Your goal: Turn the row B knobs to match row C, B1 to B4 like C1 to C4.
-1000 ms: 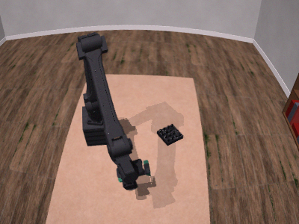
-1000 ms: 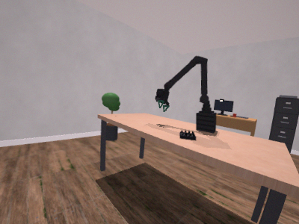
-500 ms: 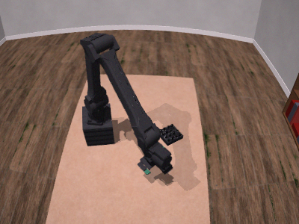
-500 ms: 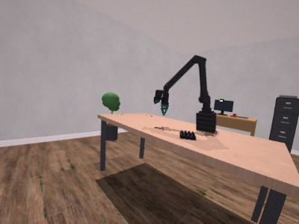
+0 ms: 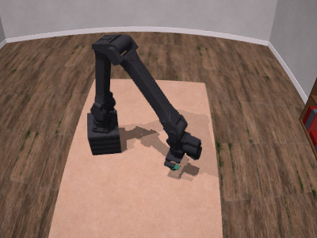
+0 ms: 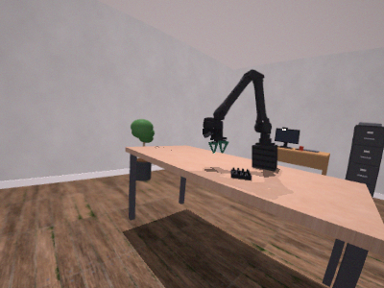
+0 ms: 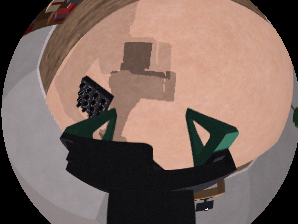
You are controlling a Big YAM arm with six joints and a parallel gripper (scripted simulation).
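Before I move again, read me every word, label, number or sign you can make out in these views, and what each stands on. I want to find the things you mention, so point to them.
No text can be read in any view.
Knob box [image 6: 241, 176] [image 7: 98, 98]: too small to read any printed names.
Filing cabinet [image 6: 367, 156]: pale marks on the drawer fronts, too small to read.
Red books [image 5: 310, 120]: no readable titles.

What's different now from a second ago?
The arm has swung toward the knob box, hiding it from the top view. The gripper is open, holding nothing. The box looks unmoved in the exterior view.
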